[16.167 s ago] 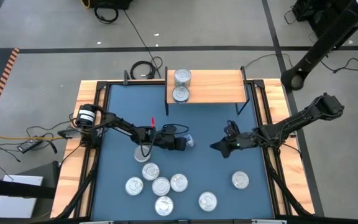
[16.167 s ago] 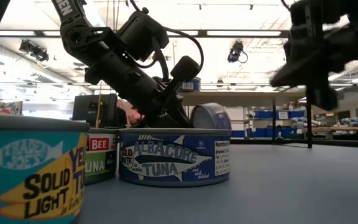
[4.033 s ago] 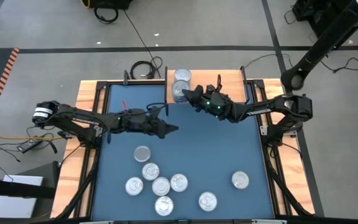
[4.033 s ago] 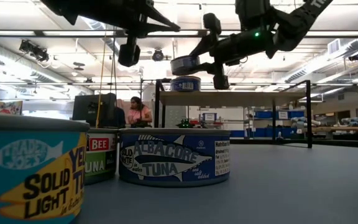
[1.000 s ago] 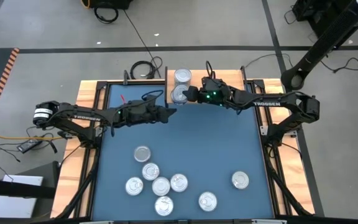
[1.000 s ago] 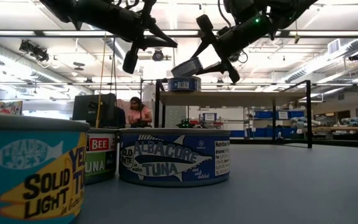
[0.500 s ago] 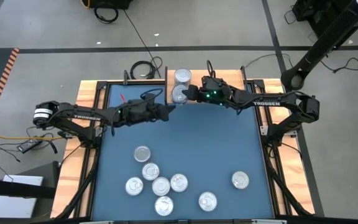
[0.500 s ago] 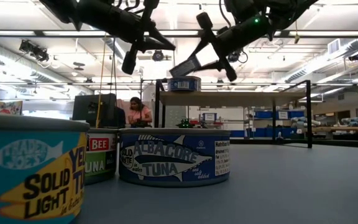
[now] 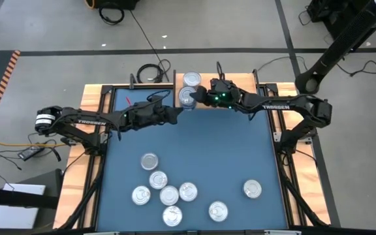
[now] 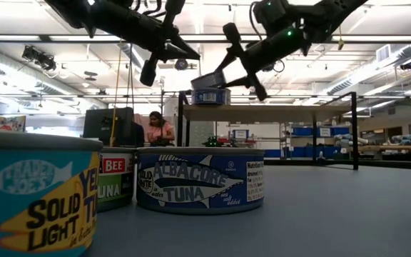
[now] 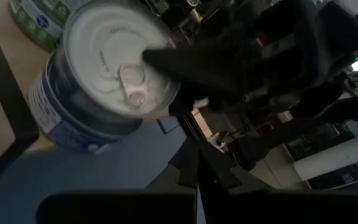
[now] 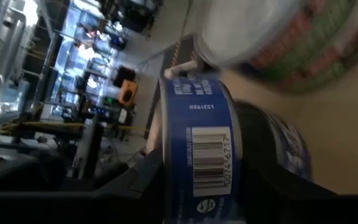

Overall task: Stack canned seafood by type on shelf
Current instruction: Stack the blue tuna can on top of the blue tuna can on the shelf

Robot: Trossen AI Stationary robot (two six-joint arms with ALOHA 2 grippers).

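Bench first, blue, with the shelf at its back edge. Right gripper clamps a blue-labelled can, tilted, just over another blue can on the shelf's left end. Left gripper hangs just left of the shelf; can't tell its fingers. Eight loose cans sit well in front of the shelf.

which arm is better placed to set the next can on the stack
Right: its fingers already hold a tilted blue-labelled round tin just above the blue tin on the light-wood shelf. The left gripper carries nothing.
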